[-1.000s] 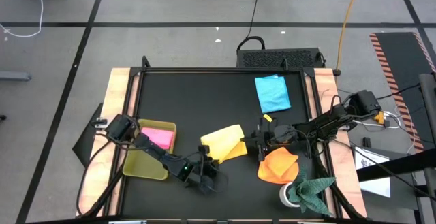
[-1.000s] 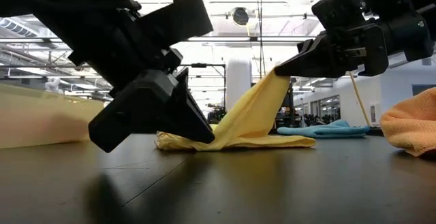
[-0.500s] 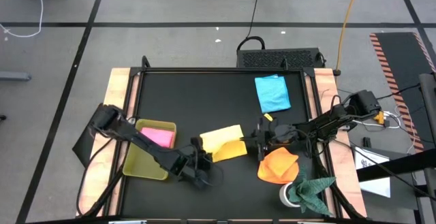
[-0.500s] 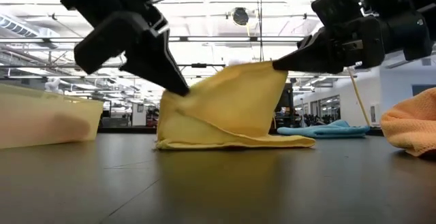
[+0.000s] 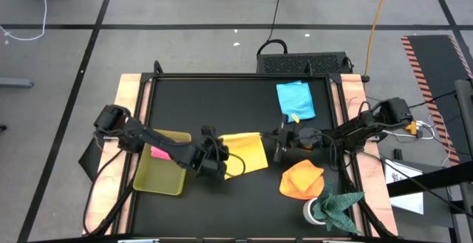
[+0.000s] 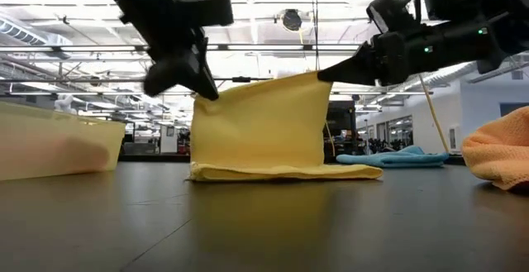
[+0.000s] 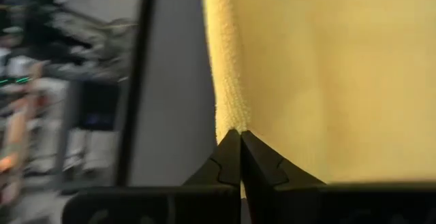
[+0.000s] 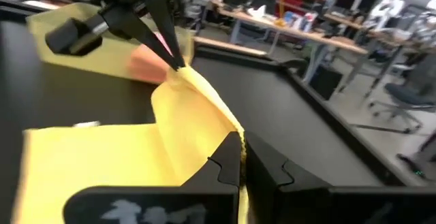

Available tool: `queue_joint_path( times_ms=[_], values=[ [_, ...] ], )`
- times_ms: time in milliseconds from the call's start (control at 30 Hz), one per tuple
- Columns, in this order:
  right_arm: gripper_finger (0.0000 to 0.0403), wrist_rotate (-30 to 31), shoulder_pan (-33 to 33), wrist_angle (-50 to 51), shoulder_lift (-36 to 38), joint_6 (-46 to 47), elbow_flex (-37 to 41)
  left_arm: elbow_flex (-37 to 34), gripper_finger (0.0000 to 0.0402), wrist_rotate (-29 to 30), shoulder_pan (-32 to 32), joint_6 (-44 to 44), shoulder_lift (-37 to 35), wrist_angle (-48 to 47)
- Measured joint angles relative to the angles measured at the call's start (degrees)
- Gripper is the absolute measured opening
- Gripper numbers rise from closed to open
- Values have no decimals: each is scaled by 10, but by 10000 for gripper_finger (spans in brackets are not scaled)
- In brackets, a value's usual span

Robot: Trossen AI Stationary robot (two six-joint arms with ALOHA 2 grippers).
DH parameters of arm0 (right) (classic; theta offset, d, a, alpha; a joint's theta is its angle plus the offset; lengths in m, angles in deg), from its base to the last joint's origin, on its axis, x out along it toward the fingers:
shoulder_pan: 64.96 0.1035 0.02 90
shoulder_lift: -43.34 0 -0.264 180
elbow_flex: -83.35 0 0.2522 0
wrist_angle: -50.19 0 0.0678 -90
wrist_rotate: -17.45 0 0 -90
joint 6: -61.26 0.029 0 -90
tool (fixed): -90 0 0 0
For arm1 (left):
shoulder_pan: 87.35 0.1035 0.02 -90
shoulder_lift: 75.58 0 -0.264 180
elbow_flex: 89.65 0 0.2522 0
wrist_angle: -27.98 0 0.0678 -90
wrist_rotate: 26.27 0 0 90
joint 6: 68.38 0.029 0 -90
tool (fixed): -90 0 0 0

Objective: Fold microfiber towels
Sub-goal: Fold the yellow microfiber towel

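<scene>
Currently mid-fold on the yellow towel (image 5: pixel 244 153); both grippers are pinched fully shut, one on each raised corner. Near edge first: green-leaved plant in a white pot at about 5 o'clock from table centre, off the mat corner; orange towel (image 5: pixel 301 178) just inboard of it, crumpled, not yet folded. Yellow-green tray (image 5: pixel 151 181) at 8 o'clock; pink towel (image 5: pixel 160 153) shows at its far edge, partly under the left arm.

Mid-table: left gripper (image 5: pixel 218 156) grips the towel's 9 o'clock corner; right gripper (image 5: pixel 278 138) grips the 3 o'clock corner. In the low view the left gripper (image 6: pixel 207 90) and right gripper (image 6: pixel 324 75) hold the yellow towel (image 6: pixel 260 123) up as a taut sheet, lower edge lying flat on the table (image 6: pixel 264 231). Wrist views agree: left fingers (image 7: pixel 229 159) closed on the towel edge (image 7: pixel 228 108); right fingers (image 8: pixel 230 157) closed on the other corner.

Far side: light blue towel (image 5: pixel 295 100) at 1 o'clock, flat, well apart from the grippers.

My read for doing this step well: move both grippers together toward the opposite edge at equal height; keep the sheet taut so no sag or diagonal crease forms; lower until the raised edge meets the resting edge; release both corners together. Risk: uneven travel skews the fold; dragging could shift the bottom layer.
</scene>
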Motion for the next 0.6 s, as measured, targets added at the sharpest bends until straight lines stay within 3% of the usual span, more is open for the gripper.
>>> queue_joint_path(
  times_ms=[133,400,600],
  values=[
    [0,0,-26,-24,0,-22,0,0,6,63,31,-10,0,-10],
    [0,-12,-68,-14,-1,-28,0,-6,5,65,62,-8,0,-9],
    [0,-83,-66,21,-23,-7,0,-36,5,-83,57,16,0,32]
  ],
)
